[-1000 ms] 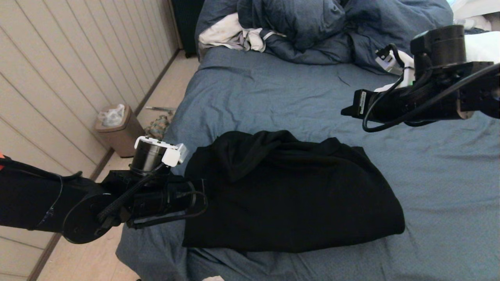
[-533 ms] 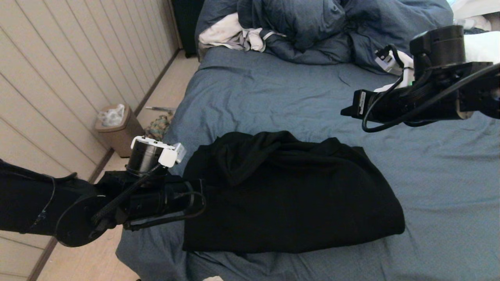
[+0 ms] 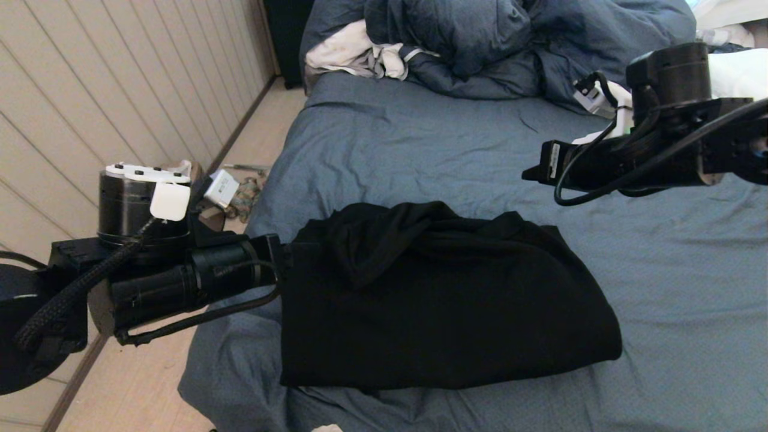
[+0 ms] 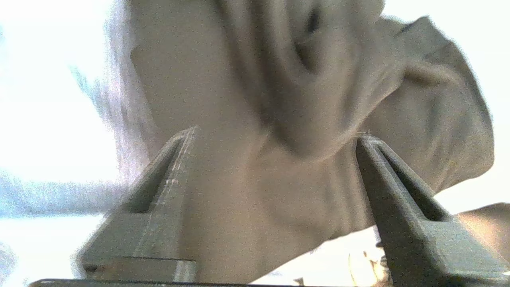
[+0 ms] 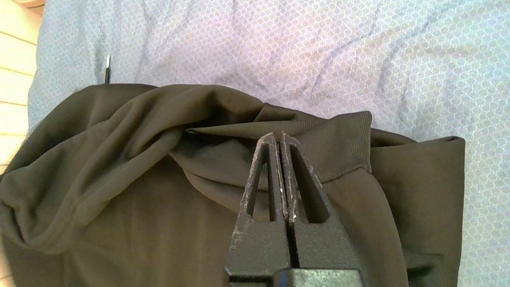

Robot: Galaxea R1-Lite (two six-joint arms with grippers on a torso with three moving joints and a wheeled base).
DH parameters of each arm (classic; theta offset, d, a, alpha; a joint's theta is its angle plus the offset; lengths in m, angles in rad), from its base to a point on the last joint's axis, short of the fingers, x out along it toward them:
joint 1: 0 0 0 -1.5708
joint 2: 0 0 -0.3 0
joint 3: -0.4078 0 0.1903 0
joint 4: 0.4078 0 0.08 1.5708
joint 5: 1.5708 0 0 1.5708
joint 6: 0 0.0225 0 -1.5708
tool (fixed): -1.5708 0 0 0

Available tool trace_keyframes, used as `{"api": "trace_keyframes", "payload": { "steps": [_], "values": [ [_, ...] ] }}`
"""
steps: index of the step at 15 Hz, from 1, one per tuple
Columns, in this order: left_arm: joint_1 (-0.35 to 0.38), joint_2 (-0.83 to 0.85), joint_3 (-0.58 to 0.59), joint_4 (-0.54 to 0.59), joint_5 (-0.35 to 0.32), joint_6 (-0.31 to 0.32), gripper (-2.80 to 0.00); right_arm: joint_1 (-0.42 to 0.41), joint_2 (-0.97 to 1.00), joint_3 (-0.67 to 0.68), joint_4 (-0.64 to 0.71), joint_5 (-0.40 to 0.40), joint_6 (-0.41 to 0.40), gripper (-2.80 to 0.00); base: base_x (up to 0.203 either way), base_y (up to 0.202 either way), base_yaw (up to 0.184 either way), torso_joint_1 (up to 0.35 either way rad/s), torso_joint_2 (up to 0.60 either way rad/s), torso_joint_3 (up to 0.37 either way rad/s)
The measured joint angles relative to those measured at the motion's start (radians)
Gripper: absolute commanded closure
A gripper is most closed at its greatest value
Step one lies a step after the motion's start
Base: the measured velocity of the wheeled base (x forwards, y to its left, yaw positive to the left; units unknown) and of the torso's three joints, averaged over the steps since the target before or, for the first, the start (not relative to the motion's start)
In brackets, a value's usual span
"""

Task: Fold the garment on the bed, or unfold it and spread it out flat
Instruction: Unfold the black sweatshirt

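The black garment (image 3: 444, 300) lies folded in a thick, roughly rectangular bundle on the near left part of the bed (image 3: 408, 144), with its hood bunched on top. My left gripper (image 3: 283, 259) is level with the bundle's left edge; in the left wrist view it (image 4: 275, 133) stands open, with the fabric (image 4: 279, 79) just beyond the fingertips and nothing gripped. My right gripper (image 3: 528, 174) hovers above the sheet past the bundle's far right side. Its fingers are shut and empty (image 5: 277, 136), over a ribbed hem of the garment (image 5: 119, 191).
A puffy dark blue duvet (image 3: 480, 42) and a white-grey cloth (image 3: 354, 51) are heaped at the bed's far end. The bed's left edge drops to a wooden floor (image 3: 252, 132) along a panelled wall (image 3: 60, 90). Open sheet (image 5: 318, 48) stretches beyond and right of the garment.
My left gripper has opened at the garment's left edge, and its arm has lifted and drawn back to the left. The garment and the right arm have hardly moved.
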State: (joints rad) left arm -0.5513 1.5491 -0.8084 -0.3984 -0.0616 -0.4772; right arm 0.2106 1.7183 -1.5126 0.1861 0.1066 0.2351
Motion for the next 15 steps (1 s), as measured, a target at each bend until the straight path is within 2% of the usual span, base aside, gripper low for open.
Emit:
{"api": "trace_keyframes", "payload": {
  "steps": [2, 4, 6, 8, 12, 15],
  "values": [
    [0.0, -0.018, -0.011, 0.02, -0.001, 0.014, 0.0, 0.001, 0.0, 0.008, 0.0, 0.0, -0.001, 0.0, 0.0, 0.0, 0.0, 0.0, 0.0, 0.0],
    [-0.021, -0.03, -0.014, 0.072, -0.014, 0.067, 0.0, 0.001, 0.0, 0.012, -0.001, 0.0, -0.001, 0.0, 0.0, 0.0, 0.0, 0.0, 0.0, 0.0],
    [-0.066, -0.044, 0.001, 0.124, -0.054, 0.151, 0.0, 0.002, 0.0, 0.011, -0.001, 0.0, -0.001, 0.0, 0.0, 0.0, 0.0, 0.0, 0.0, 0.0],
    [-0.125, -0.035, -0.007, 0.14, -0.066, 0.178, 0.0, 0.002, 0.002, 0.008, -0.001, 0.0, -0.001, 0.0, 0.0, 0.0, 0.0, 0.0, 0.0, 0.0],
    [-0.19, 0.122, -0.115, 0.172, -0.06, 0.218, 0.0, 0.001, 0.002, 0.008, -0.001, 0.0, -0.001, 0.0, 0.0, 0.0, 0.0, 0.0, 0.0, 0.0],
    [-0.216, 0.293, -0.205, 0.188, -0.044, 0.28, 0.0, 0.0, 0.003, 0.003, 0.0, 0.0, -0.001, 0.0, 0.0, 0.0, 0.0, 0.0, 0.0, 0.0]
  ]
}}
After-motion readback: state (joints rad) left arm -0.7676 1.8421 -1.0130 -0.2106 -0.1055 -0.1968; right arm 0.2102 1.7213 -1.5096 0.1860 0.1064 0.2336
